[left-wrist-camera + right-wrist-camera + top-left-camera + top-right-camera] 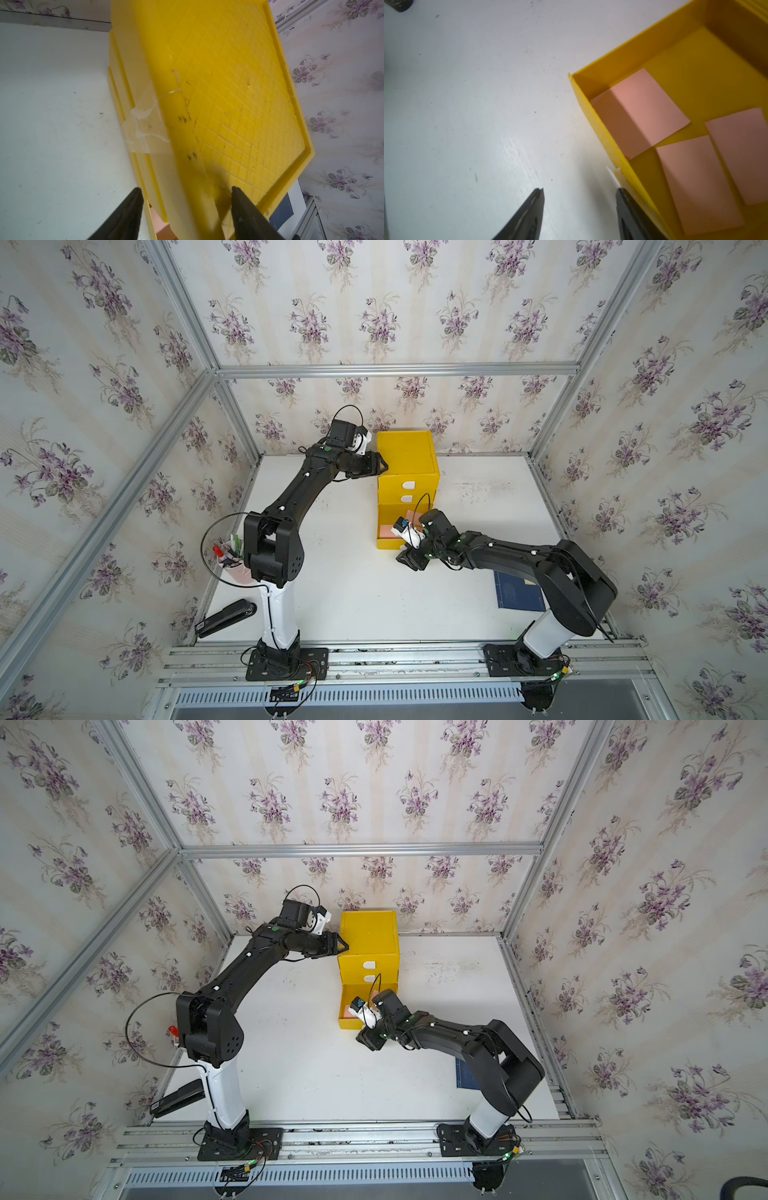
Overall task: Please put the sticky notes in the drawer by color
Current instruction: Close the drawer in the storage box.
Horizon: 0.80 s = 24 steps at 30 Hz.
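Your left fingers point(242, 202) straddle the yellow plastic chest's point(406, 452) grid-embossed top edge; whether they pinch it, you can't tell. Your right fingers point(537, 200) stand spread above the white counter point(467, 104), beside the open bottom drawer point(691, 66) holding three flat pink sticky notes point(643, 112).

Left arm point(291, 497) stretches forward, left pincer point(383, 467) slanting down; right arm point(507, 556) folds inward, right pincer point(579, 190) angled down, jaws apart.

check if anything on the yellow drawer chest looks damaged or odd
A crumpled patch of clear tape wraps over the top edge of the drawer chest onto its side, wrinkled and partly lifting, like a repair. Dark scuffs mark the top beside it.
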Motion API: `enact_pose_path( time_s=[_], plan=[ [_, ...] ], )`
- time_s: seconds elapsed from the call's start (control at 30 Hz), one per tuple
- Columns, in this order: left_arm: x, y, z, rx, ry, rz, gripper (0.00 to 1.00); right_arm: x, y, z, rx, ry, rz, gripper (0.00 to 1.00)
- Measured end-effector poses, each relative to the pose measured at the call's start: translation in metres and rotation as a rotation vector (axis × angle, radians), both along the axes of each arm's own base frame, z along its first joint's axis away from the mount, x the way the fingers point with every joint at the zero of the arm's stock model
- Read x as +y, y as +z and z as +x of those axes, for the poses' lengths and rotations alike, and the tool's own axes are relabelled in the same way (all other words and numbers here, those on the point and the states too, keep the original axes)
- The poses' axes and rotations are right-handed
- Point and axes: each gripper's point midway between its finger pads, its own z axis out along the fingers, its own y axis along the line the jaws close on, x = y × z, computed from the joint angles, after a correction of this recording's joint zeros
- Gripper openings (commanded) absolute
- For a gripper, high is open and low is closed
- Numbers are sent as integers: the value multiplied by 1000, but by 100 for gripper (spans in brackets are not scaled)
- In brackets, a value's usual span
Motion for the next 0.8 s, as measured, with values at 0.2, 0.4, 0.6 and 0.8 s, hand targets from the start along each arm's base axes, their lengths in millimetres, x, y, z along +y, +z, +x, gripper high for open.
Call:
enact_pose_path(
  time_s=[0.2, 0.4, 0.6, 0.8],
  plan=[
    [-4, -3, 0, -7, -7, -5, 61, -3, -18, 35, -115, -33, -99, 61],
    [-6, -5, -1, -12, -18, -17, 61, -5, -26, 68, -226, -52, -168, 61],
    [-6, -5, -1, -18, -17, -19, 63, 14, -22, 109, -332, -66, -198, 62],
    [0, -4, -7, -24, 8, -10, 64, 19, -20, 121, -370, -70, -210, 62]
  ],
)
